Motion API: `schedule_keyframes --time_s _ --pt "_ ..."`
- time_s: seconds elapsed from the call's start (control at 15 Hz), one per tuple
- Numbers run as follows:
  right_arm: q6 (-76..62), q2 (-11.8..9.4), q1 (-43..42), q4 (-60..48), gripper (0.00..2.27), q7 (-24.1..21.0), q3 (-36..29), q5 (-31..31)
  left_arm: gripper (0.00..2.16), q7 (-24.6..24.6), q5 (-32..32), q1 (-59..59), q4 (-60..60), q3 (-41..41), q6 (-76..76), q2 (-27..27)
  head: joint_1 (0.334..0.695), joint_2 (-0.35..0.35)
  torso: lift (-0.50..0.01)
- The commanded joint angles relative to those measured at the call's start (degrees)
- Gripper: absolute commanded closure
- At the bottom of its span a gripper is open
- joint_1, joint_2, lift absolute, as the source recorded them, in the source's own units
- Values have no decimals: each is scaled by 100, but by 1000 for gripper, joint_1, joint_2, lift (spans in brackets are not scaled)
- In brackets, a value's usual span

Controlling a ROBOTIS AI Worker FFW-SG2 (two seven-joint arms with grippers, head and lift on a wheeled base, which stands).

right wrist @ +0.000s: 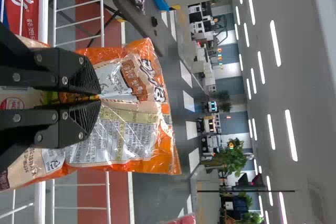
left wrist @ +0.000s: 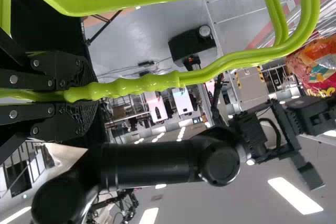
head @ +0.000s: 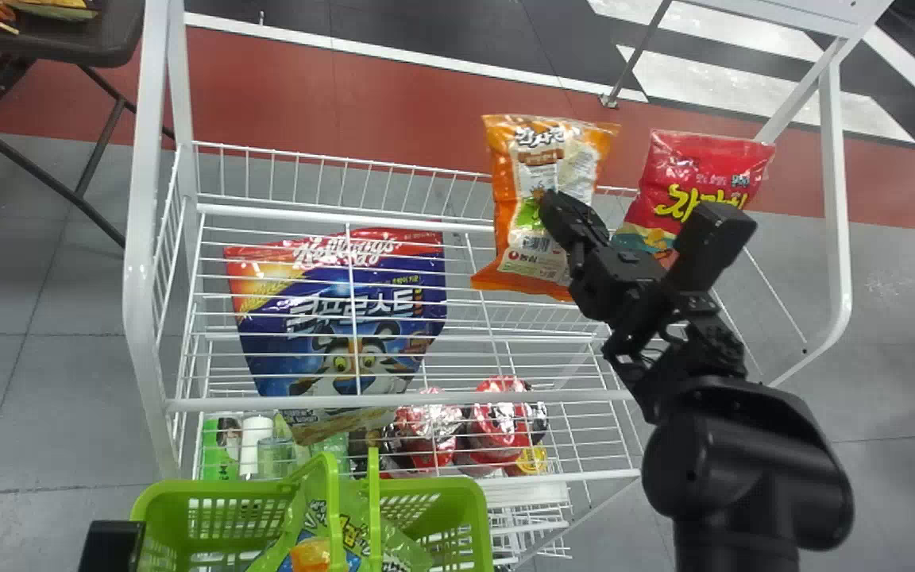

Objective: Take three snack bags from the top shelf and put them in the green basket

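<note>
My right gripper [head: 567,218] is over the top shelf [head: 394,397], shut on the orange snack bag [head: 537,179]. In the right wrist view, the pads of the gripper [right wrist: 97,98] pinch a fold in the middle of the orange bag [right wrist: 142,129]. To its right in the head view is a red snack bag [head: 684,171]. Part of my left gripper [head: 112,544] shows at the bottom left, beside the green basket [head: 156,496]. In the left wrist view, the gripper [left wrist: 79,95] is shut on the basket's handle [left wrist: 152,83]. Green snack packaging [head: 406,544] lies inside the basket.
A large blue cereal bag [head: 338,318] lies at the rack's left part. Red packages [head: 497,421] show through the wires lower down. White uprights [head: 144,238] and a rail frame the rack. A dark table [head: 108,40] stands at the back left.
</note>
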Motion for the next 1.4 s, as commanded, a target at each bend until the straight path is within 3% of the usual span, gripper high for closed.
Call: schedule_keyframes --time_s 0.0,0.2,0.4,0.53,0.73,0.87,1.0,1.33 --pt "85 -2 613 -804 2223 28 -176 -324 1362 -1 16 -14 -1 9 21 6 695 -350 -44" --pt "911 33 1677 -2069 2223 318 -607 -975 1362 -1 42 -14 -1 70 38 6 695 -350 -44" --pt "2106 38 2494 -2790 2223 933 -1143 -1687 1359 52 86 12 -1 70 21 -3 695 -350 -44" --pt "3319 38 2740 -2895 2219 1707 -1486 -2056 1362 105 77 4 -1 26 21 -29 695 -350 -44" --pt "4831 38 3030 -2895 2223 2225 -1741 -2416 1359 149 60 -23 -1 -18 21 -38 695 -350 -44" --pt "5991 38 3066 -2781 2223 2375 -1705 -2328 1359 149 51 -23 -10 -62 3 -38 695 -350 -44" --pt "6044 38 3136 -2280 2223 2445 -1248 -2100 1362 131 68 4 -36 -62 3 -29 695 -350 -44" --pt "3969 38 3083 -1410 2219 2550 -308 -1687 1362 113 60 144 -194 -79 3 6 695 -350 -44"
